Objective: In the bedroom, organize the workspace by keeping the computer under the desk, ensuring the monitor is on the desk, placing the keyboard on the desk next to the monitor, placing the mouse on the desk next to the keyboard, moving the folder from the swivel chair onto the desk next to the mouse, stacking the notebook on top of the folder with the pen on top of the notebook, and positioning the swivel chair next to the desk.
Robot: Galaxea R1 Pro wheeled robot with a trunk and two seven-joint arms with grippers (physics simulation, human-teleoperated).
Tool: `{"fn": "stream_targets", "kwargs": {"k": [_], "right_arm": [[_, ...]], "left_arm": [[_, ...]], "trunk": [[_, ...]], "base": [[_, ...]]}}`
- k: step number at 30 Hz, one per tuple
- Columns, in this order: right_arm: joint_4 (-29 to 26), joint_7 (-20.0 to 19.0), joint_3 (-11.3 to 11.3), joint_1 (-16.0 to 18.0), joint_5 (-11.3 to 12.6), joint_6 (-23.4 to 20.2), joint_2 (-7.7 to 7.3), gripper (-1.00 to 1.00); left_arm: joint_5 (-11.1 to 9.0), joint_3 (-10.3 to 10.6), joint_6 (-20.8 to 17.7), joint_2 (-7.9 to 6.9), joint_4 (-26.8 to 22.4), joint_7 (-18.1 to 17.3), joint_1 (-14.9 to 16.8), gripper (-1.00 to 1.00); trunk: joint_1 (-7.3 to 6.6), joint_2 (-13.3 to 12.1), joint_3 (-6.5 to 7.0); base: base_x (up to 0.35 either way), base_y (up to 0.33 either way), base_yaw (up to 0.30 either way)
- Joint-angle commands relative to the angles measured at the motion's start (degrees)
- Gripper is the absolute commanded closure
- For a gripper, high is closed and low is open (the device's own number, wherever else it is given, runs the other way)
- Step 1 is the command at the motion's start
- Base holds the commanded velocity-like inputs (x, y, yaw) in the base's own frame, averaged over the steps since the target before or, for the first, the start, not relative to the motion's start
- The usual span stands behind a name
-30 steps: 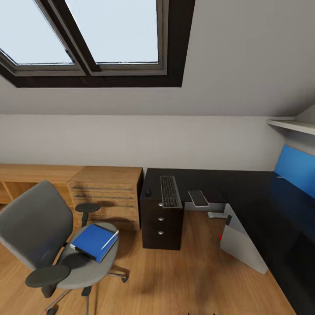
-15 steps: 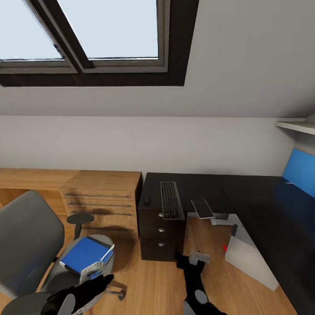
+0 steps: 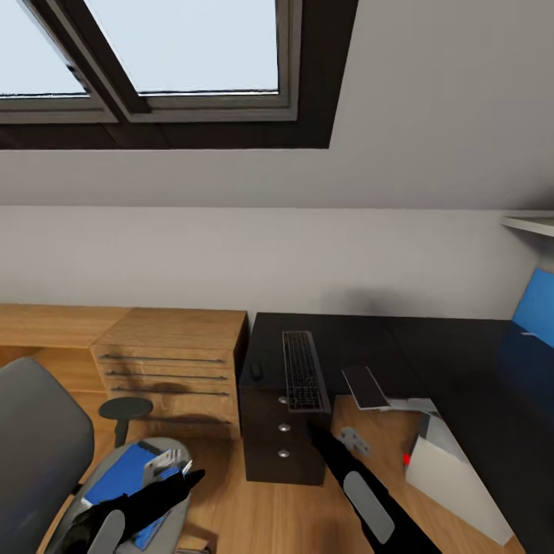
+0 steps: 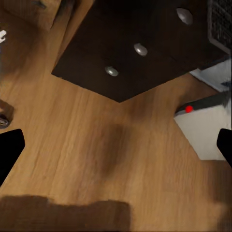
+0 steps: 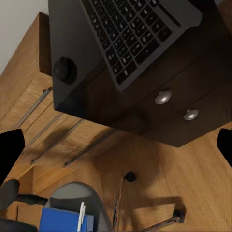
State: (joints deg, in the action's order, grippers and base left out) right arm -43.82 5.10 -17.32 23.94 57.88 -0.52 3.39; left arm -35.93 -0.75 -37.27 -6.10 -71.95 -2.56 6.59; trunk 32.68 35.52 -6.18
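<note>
Blue against grey, the flat blue folder (image 3: 123, 481) lies on the seat of the grey swivel chair (image 3: 35, 446), a white pen (image 5: 81, 215) resting on its cover. A second ago neither arm was in the head view; now both reach forward, and the camera has closed in on the black desk surface (image 3: 431, 346), so the robot seems to be settling into position for the folder pickup. The left gripper (image 3: 173, 473) hovers over the open floor in front of the drawer unit, not visibly touching the folder; in its wrist view the fingertips sit wide apart at the frame edges with only wood floor (image 4: 111, 159) between them, so it is spread and empty. The right gripper (image 3: 350, 440) hangs near the black drawer unit (image 3: 281, 442), likewise spread and holding nothing. The black keyboard (image 3: 302, 371) and round black mouse (image 3: 256, 372) already lie on the surface, just beside each other. The folder step is likely next, with the left arm the natural choice.
</note>
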Motion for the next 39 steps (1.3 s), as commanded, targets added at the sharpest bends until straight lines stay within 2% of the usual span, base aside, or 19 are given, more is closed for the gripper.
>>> {"fn": "stream_targets", "kwargs": {"k": [1, 5, 10, 14, 17, 19, 20, 21, 25, 27, 29, 31, 33, 34, 35, 36, 37, 38, 39], "right_arm": [[-0.03, 0.25, -0.04, 0.04, 1.36, -0.48, -0.04, -1.0], [0.04, -0.1, 0.0, -0.01, 1.88, -0.72, -0.14, -1.0], [0.18, -3.05, -0.08, -0.07, 1.86, -0.61, -1.21, -1.0], [0.39, -6.14, -0.04, -0.11, 1.81, -0.55, -1.61, -1.0], [1.02, -6.67, 0.0, -0.12, 1.86, -0.54, -1.75, -1.0], [1.48, -6.76, 0.0, -0.12, 1.87, -0.54, -1.86, -1.0], [1.78, -6.82, 0.01, -0.12, 1.88, -0.54, -1.97, -1.0], [1.85, -6.8, 0.01, -0.12, 1.86, -0.51, -2.0, -1.0], [1.98, -6.82, -0.04, -0.12, 1.73, 0.8, -2.05, -1.0], [2.79, -6.67, -0.27, -0.12, 1.37, 4.65, -1.89, -1.0], [3.86, -6.56, -0.35, -0.12, 1.27, 6.88, -1.79, -1.0], [4.77, -6.43, -0.4, -0.12, 1.34, 8.41, -1.68, -1.0], [5.05, -6.38, -0.38, -0.12, 1.46, 8.75, -1.61, -1.0], [5.28, -6.31, -0.31, -0.12, 1.65, 8.95, -1.54, -1.0], [5.46, -6.27, -0.27, -0.12, 1.84, 9.02, -1.51, -1.0], [5.96, -6.2, -0.12, -0.12, 2.53, 9.12, -1.46, -1.0], [6.67, -6.18, 0.14, -0.12, 3.78, 9.19, -1.42, -1.0], [8.01, -6.26, 0.75, -0.12, 10.93, 9.24, -1.32, -1.0], [8.18, -6.32, 0.83, -0.12, 13.69, 9.23, -1.3, -1.0]], "left_arm": [[0.2, 1.09, 2.16, -0.01, -3.55, -0.11, 0.01, -1.0], [1.88, 1.79, 4.01, -0.1, -9.59, -0.08, -0.65, -1.0], [3.05, 1.88, 4.98, -0.21, -17.41, -0.05, -5.06, -1.0], [3.3, 1.87, 5.46, -0.27, -18.95, -0.13, -6.21, -1.0], [3.32, 1.68, 5.53, -0.3, -19.39, -0.22, -6.33, -1.0], [3.27, 0.83, 5.52, -0.26, -19.83, -0.11, -6.37, -1.0], [3.23, -0.9, 5.48, -0.1, -20.24, 0.03, -6.38, -1.0], [3.23, -1.59, 5.47, -0.05, -20.43, 0.09, -6.38, -1.0], [3.27, -2.55, 5.47, 0.03, -20.68, 0.46, -6.39, -1.0], [3.31, -2.35, 5.6, 0.25, -20.74, 5.01, -6.41, -1.0], [3.32, -1.03, 6.0, 0.95, -20.75, 10.07, -6.38, -1.0], [3.37, 2.07, 7.93, 2.36, -20.76, 17.57, -6.35, -1.0], [3.39, 3.84, 9.92, 2.91, -20.77, 21.17, -6.36, -1.0], [3.4, 5.78, 12.51, 3.25, -20.77, 24.45, -6.36, -1.0], [3.4, 6.83, 13.93, 3.36, -20.77, 25.94, -6.37, -1.0], [3.42, 8.96, 16.68, 3.44, -20.77, 28.61, -6.39, -1.0], [3.53, 10.9, 18.93, 3.45, -20.77, 30.81, -6.38, -1.0], [4.77, 13.89, 21.95, 3.46, -20.77, 34.38, -6.37, -1.0], [5.14, 14.31, 22.32, 3.46, -20.77, 34.85, -6.39, -1.0]], "trunk": [[0.05, 0.08, -0.11], [0.05, 0.08, -0.11], [0.05, 0.08, -0.11], [0.05, 0.08, -0.11], [0.05, 0.08, -0.11], [0.05, 0.08, -0.11], [0.27, 0.48, -0.29], [0.49, 0.88, -0.47], [1.37, 2.49, -1.18], [1.81, 3.29, -1.54], [2.25, 4.09, -1.9], [2.69, 4.89, -2.26], [3.13, 5.69, -2.62], [3.35, 6.1, -2.8], [3.57, 6.5, -2.98], [3.79, 6.9, -3.16], [4.01, 7.3, -3.34], [4.23, 7.7, -3.52], [4.45, 8.1, -3.7]], "base": [[0.325, 0.0, 0.0], [0.325, 0.0, 0.0], [0.325, 0.0, 0.0], [0.294, 0.0, 0.0], [0.141, 0.0, 0.0], [0.056, 0.0, 0.0], [0.018, 0.0, 0.0], [0.012, 0.0, 0.0], [0.006, 0.0, 0.0], [0.001, 0.0, 0.0], [0.0, 0.0, 0.0], [0.0, 0.0, 0.0], [0.0, 0.0, 0.0], [0.0, 0.0, 0.0], [0.0, 0.0, 0.0], [0.0, 0.0, 0.0], [0.0, 0.0, 0.0], [0.0, 0.0, 0.0], [0.0, 0.0, 0.0]]}}
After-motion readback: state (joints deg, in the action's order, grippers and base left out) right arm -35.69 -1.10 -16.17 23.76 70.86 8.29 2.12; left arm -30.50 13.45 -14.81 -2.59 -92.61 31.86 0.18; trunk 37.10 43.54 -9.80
